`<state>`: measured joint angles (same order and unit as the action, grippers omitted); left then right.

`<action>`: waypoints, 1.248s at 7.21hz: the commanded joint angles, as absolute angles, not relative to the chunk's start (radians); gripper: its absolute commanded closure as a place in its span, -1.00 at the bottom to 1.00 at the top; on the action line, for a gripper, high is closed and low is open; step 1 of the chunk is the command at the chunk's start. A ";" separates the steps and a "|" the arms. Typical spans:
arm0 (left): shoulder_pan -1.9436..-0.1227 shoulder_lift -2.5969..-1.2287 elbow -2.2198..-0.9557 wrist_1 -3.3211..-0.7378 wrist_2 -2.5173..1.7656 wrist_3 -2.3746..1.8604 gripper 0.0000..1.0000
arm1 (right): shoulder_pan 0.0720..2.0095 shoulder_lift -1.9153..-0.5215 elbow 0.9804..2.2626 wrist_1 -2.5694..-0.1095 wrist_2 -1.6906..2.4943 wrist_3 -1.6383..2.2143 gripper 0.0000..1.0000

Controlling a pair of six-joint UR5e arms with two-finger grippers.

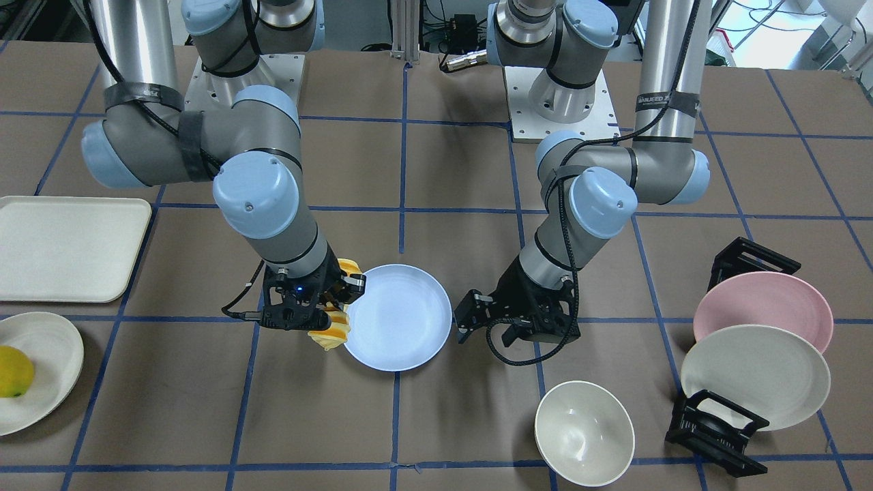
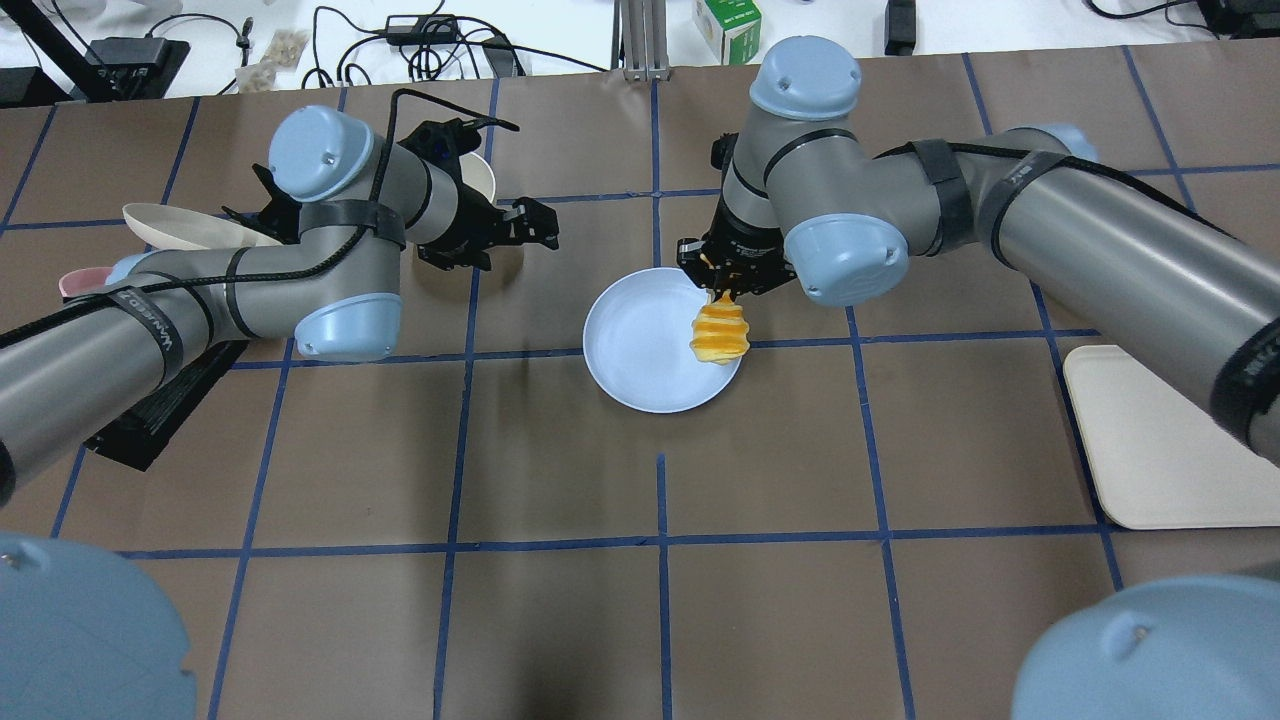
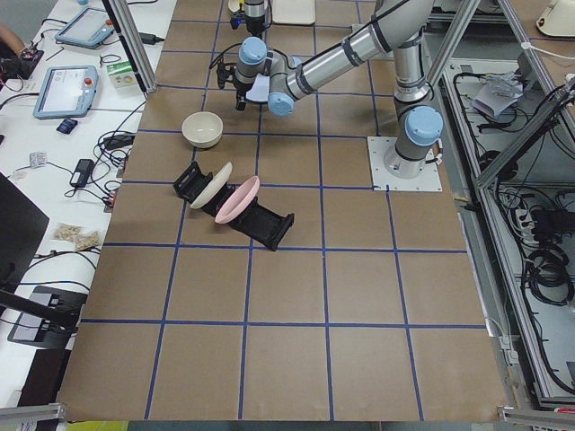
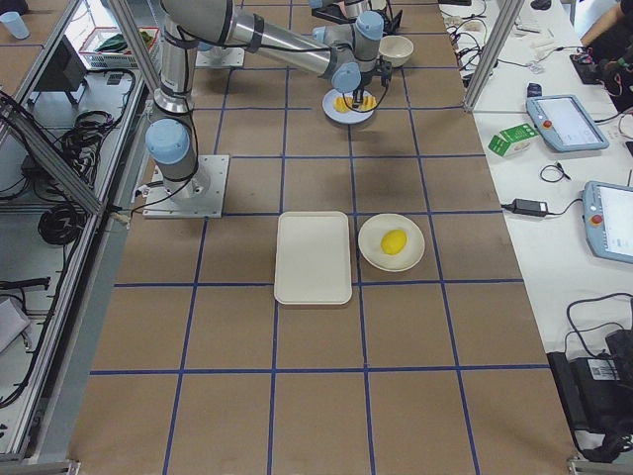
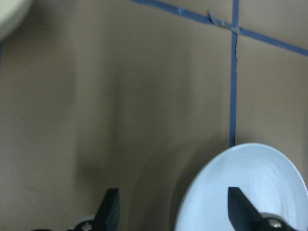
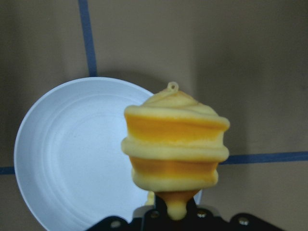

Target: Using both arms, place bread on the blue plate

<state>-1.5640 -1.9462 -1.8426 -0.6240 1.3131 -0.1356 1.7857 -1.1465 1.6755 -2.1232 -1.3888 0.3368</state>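
The striped golden and pale yellow bread (image 2: 720, 335) hangs from my right gripper (image 2: 727, 287), which is shut on its middle. It hangs over the right-hand rim of the blue plate (image 2: 640, 345), as the right wrist view shows with the bread (image 6: 175, 144) and the plate (image 6: 72, 154). In the front view the bread (image 1: 334, 334) sits at the plate's (image 1: 402, 317) edge. My left gripper (image 1: 470, 320) is open and empty, just beside the plate's other side. The left wrist view shows its fingers (image 5: 110, 211) wide apart with the plate (image 5: 250, 187) at the lower right.
A white bowl (image 1: 583, 433) lies near my left gripper. A pink plate (image 1: 764, 307) and a cream plate (image 1: 753, 375) lean in a black rack (image 1: 716, 429). A cream tray (image 1: 68, 249) and a cream plate (image 1: 48, 348) holding a yellow fruit (image 1: 13, 372) are on my right side.
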 commanded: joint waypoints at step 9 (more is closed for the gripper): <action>-1.506 -1.594 -1.609 -1.506 1.574 -0.110 -1.00 | 1.773 -1.167 1.343 -1.751 -1.555 0.342 -1.00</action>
